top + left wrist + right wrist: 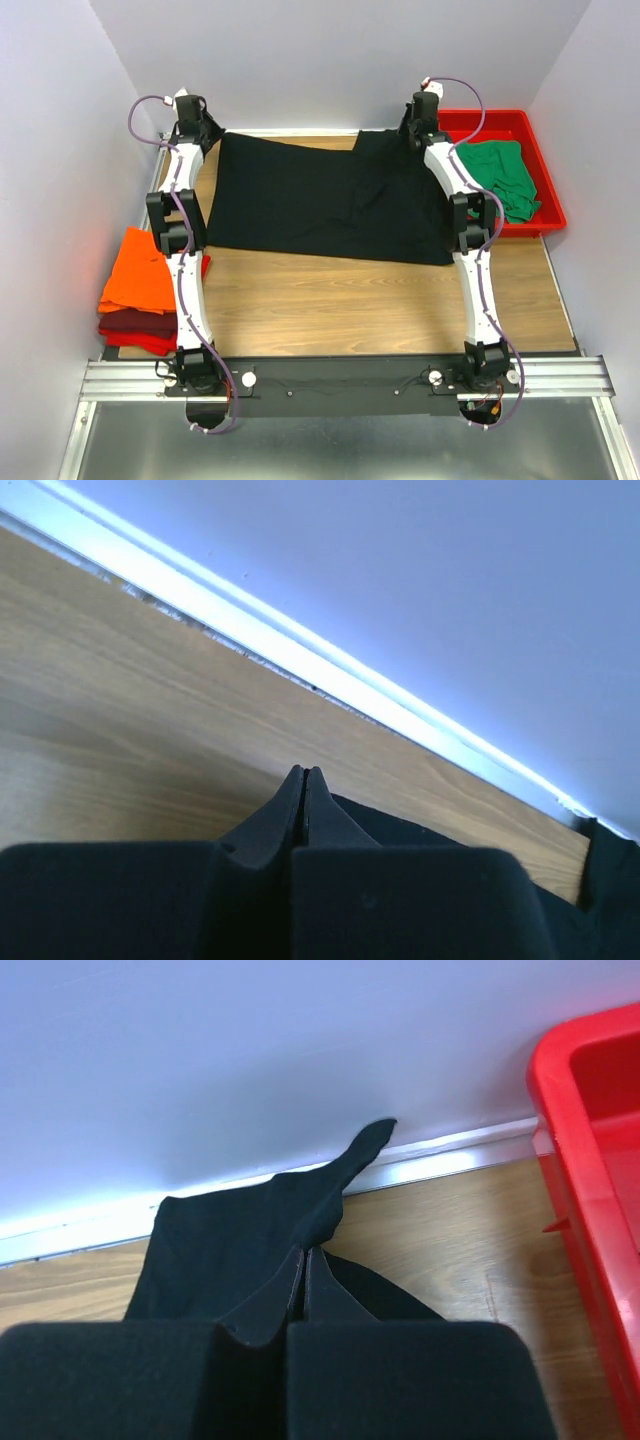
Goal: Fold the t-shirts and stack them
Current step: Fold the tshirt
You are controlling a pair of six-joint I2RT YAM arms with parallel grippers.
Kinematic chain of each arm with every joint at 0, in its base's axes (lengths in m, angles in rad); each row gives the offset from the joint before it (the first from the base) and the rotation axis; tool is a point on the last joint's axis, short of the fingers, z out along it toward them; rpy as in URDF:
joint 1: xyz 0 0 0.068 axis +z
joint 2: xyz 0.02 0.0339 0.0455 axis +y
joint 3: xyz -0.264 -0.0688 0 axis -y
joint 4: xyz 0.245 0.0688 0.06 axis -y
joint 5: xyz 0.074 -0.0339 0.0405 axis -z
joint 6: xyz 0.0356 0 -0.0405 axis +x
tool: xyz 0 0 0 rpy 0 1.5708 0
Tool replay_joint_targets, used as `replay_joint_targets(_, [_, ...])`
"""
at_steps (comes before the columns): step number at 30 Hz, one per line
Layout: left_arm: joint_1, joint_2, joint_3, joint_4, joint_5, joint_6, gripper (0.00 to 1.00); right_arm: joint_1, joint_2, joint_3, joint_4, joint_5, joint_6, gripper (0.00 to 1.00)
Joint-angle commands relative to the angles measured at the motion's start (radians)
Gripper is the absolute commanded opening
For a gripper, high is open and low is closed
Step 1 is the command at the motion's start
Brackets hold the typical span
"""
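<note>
Pinching black t-shirt point(320, 200), left pincer point(305, 773) and right pincer point(306, 1253) clamp tight; red tray point(490, 117) holds green t-shirt point(500, 175)

The near half of the bench point(340, 300) lies open, this side of the black shirt point(320, 200). The back wall point(330, 60) hems in both far corners. A shirt stack point(140, 285) blocks the left edge, and the red tray point(490, 114) fills the far right corner.

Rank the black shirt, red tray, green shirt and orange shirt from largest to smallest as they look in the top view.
1. black shirt
2. red tray
3. green shirt and orange shirt: they look alike, too close to rank.
</note>
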Motion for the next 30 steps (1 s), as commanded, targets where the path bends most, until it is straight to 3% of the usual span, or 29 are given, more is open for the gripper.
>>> replay_joint_targets(1, [0.028,0.036,0.036,0.066,0.091,-0.02,0.0,-0.01,0.005,0.011,0.014,-0.023,-0.014,0.0])
replay_joint_targets(7, [0.048,0.029,0.036,0.069,0.122,0.0,0.0,-0.015,-0.107,-0.131,0.02,-0.037,0.001,0.0])
replay_joint_targets(30, [0.077,-0.186,-0.3,0.096,0.118,0.04,0.0,-0.013,-0.664,-0.907,0.123,-0.078,0.141,0.0])
